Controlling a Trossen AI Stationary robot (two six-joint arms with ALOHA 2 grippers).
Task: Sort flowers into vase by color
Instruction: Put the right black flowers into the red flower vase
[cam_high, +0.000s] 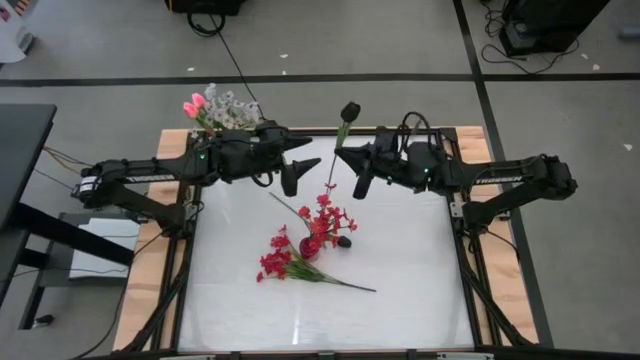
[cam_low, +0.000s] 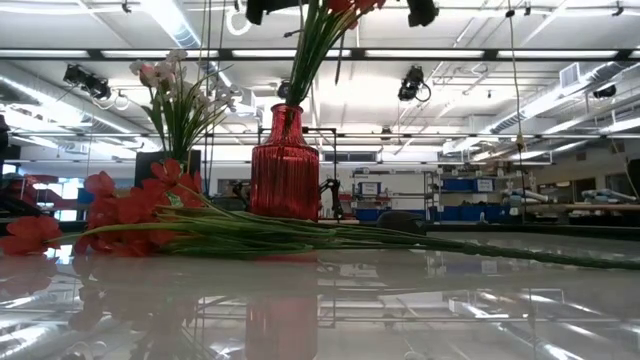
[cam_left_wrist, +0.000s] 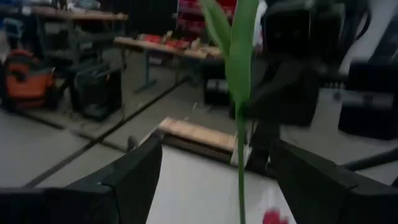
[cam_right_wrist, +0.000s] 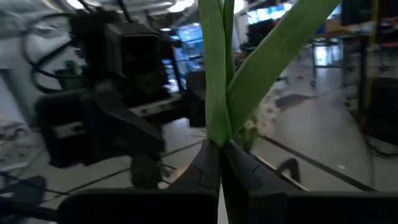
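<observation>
**A:** Gripping a dark-budded flower (cam_high: 344, 128) by its green stem, the right gripper (cam_high: 362, 187) is seen with its fingers (cam_right_wrist: 205, 171) pressed shut, the leaves rising straight out from between the tips. Which step is taken to be in hand?

**B:** A carry, it is judged. The stem is pinched at the right fingertips, and the dark bud is held up above them. The left gripper (cam_high: 290, 177) is held just across from it with its fingers (cam_left_wrist: 127, 180) spread wide and nothing between them; the same stem is seen a little ahead of that gap.

**A:** And the rest of the flowers?

**B:** A red vase (cam_low: 284, 165) already holding red blooms (cam_high: 325, 215) is stood below and on the near side of both pairs of fingertips, towards the table's middle. One red spray (cam_high: 285, 262) is left lying flat in front of it. Pink and white blooms (cam_high: 215, 107) are gathered behind the left gripper, in a vessel that cannot be made out.

**A:** What is called for next?

**B:** Probably a handover or a guided lowering. The stem must be kept upright and steered to the right vase by colour. Which vase is meant for the dark bud cannot be told.
</observation>
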